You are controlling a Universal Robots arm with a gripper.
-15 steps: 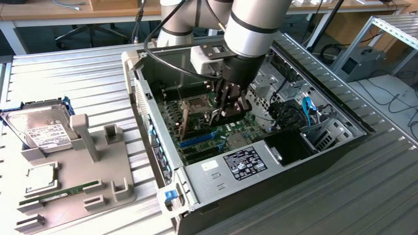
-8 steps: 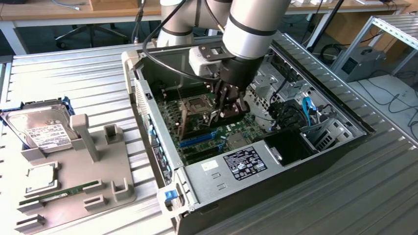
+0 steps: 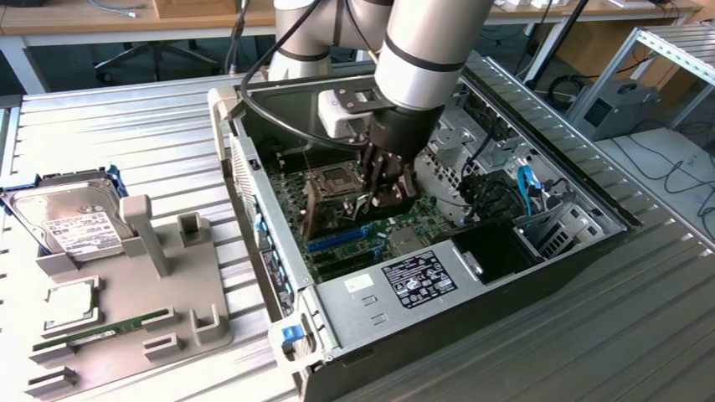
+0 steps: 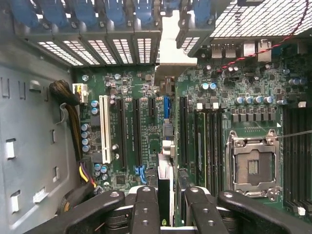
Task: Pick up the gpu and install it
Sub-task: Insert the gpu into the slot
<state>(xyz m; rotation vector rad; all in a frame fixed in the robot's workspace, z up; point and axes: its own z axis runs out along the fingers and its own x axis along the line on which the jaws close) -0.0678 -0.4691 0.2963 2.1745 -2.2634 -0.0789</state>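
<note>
While gripped edge-on, gpu [image 4: 165, 187] hangs between the tool [image 4: 168, 207] fingers.

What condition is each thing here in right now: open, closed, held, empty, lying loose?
Black desktop computer case: open, side panel off, lying on its side.
Robot gripper: inside the case, shut on the card.
Thin black gpu card with silver end bracket: held edge-on over the green motherboard's slots; seated or not, cannot tell.
Square metal processor socket: empty.
Silver hard drive with white label: lying loose outside the case.
Narrow green memory stick: lying in the grey holder.
</note>
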